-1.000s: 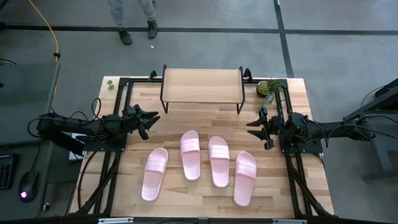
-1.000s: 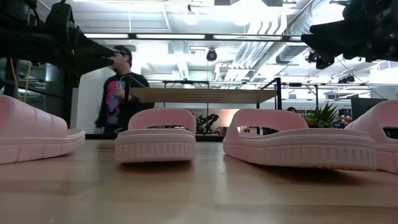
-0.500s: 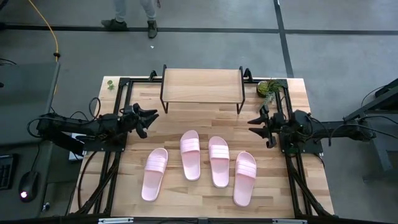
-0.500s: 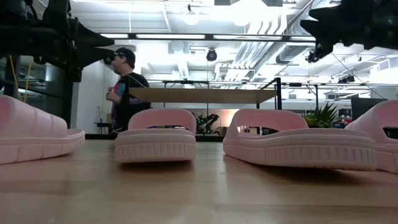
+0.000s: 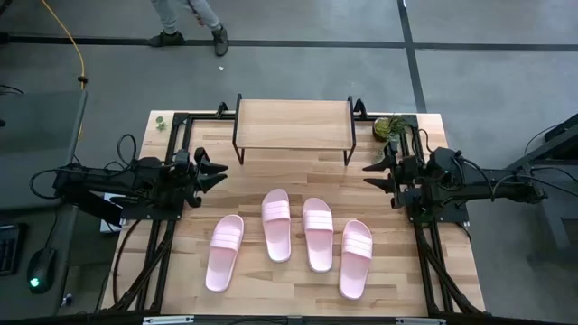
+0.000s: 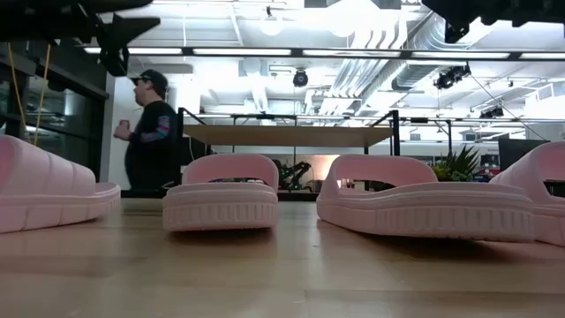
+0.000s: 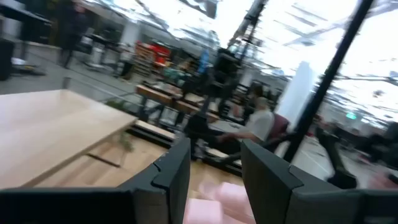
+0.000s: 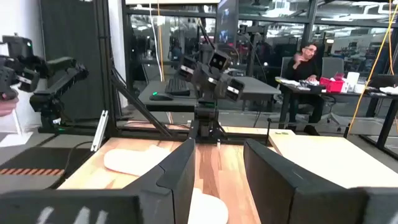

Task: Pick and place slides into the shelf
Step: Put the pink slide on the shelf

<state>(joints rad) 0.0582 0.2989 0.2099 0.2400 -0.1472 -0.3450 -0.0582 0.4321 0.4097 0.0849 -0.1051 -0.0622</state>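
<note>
Four slides (image 5: 289, 239) lie between both empty claws.

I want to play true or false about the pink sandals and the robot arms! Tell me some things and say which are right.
1. Four pink slides lie on the table. True.
2. One slide already sits on the shelf. False: the shelf top holds none.
3. The left end effector holds a slide. False: it is open and holds nothing.
4. The right end effector is open, off to the side of the slides. True.
5. A plant stands beside the shelf. True.
</note>
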